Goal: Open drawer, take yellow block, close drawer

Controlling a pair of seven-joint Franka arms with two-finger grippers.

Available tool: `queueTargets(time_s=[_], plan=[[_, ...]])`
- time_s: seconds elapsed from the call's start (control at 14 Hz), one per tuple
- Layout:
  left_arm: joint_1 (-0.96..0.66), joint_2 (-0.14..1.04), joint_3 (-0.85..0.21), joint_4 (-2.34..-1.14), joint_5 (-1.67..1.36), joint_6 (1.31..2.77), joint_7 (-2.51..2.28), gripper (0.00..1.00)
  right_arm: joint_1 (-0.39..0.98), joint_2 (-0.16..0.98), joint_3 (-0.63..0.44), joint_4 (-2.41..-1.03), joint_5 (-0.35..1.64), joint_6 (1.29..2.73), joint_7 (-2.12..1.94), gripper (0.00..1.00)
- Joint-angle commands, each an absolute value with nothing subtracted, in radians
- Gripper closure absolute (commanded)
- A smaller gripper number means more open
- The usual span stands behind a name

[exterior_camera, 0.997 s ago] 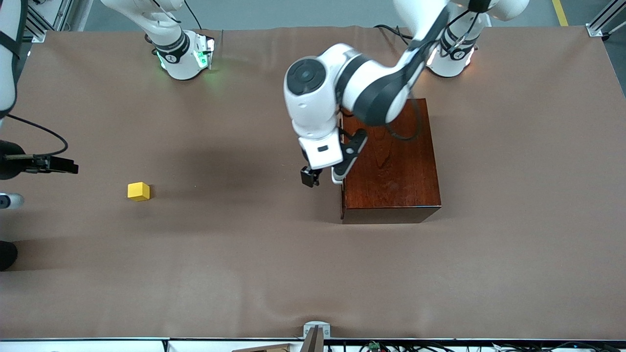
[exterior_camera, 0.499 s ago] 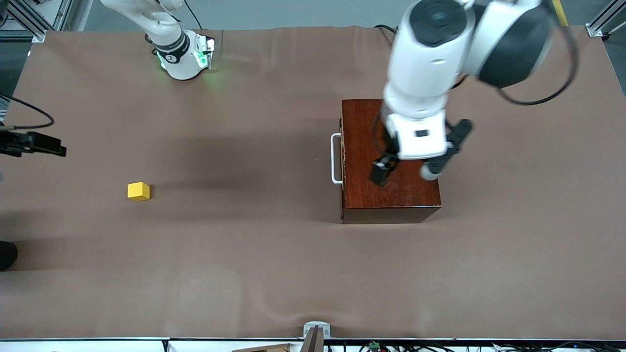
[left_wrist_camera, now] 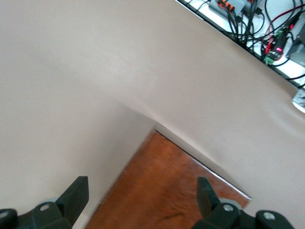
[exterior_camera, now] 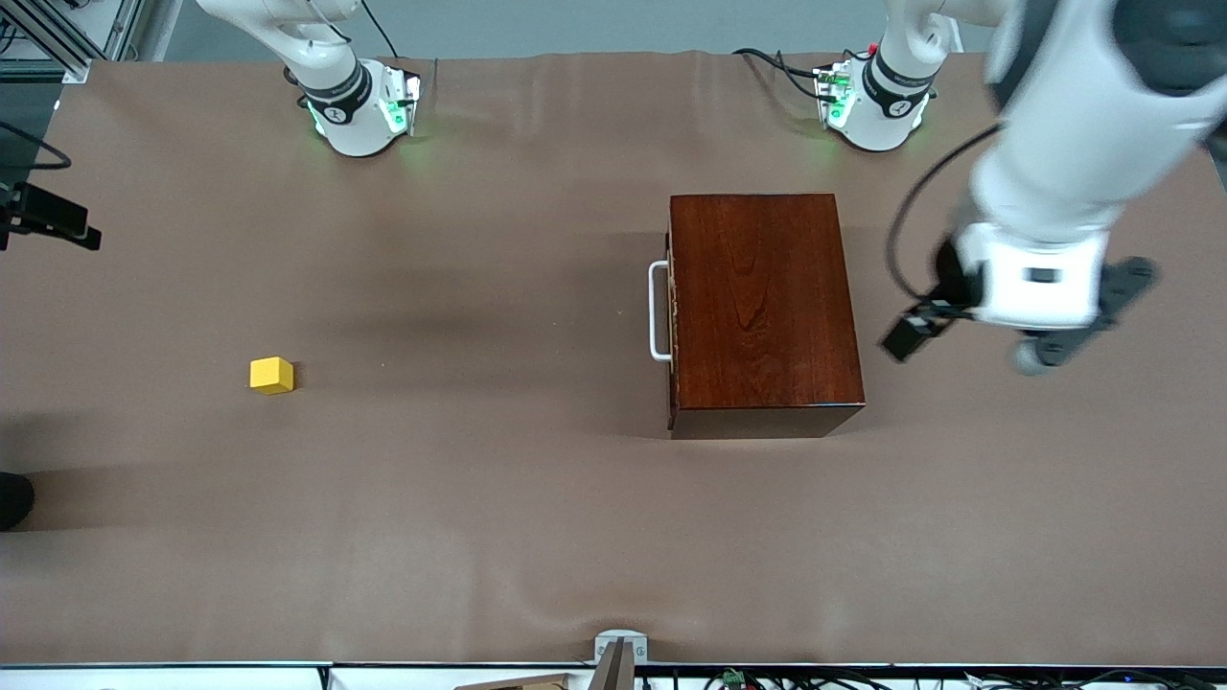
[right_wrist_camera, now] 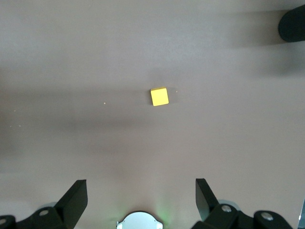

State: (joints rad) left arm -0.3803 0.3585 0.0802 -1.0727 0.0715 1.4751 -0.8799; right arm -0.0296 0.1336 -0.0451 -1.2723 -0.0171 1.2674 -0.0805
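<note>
The drawer (exterior_camera: pixel 675 311) sits fully pushed into its glossy reddish-brown wooden box (exterior_camera: pixel 762 311), so only a thin edge of its front shows. Its white U-shaped bar handle (exterior_camera: pixel 657 311) stands out from the face that looks toward the right arm's end of the table. The box stands flat on the brown table cover, its long sides running toward the front camera. The yellow block (exterior_camera: pixel 271 375) is a small bright cube resting on the cover, well apart from the drawer, toward the right arm's end, slightly turned.
</note>
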Motion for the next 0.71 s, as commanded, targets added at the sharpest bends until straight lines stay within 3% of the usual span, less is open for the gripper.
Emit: queueTargets(time_s=[0.0, 0.36, 0.64], plan=[[-0.301, 0.307, 0.072, -1.104, 0.052, 1.444, -0.667, 0.0, -0.023, 0.043, -0.046, -1.409, -0.008, 1.317, -0.084, 0.0], [-0.177, 0.253, 0.069, -1.121, 0.051, 1.411, -0.384, 0.0, -0.015, -0.086, -0.048, -1.62, -0.006, 1.442, -0.086, 0.0], [-0.1, 0.175, 0.069, -1.201, 0.043, 1.387, -0.2, 0.0, -0.014, -0.084, -0.049, -1.621, -0.006, 1.447, -0.086, 0.0]])
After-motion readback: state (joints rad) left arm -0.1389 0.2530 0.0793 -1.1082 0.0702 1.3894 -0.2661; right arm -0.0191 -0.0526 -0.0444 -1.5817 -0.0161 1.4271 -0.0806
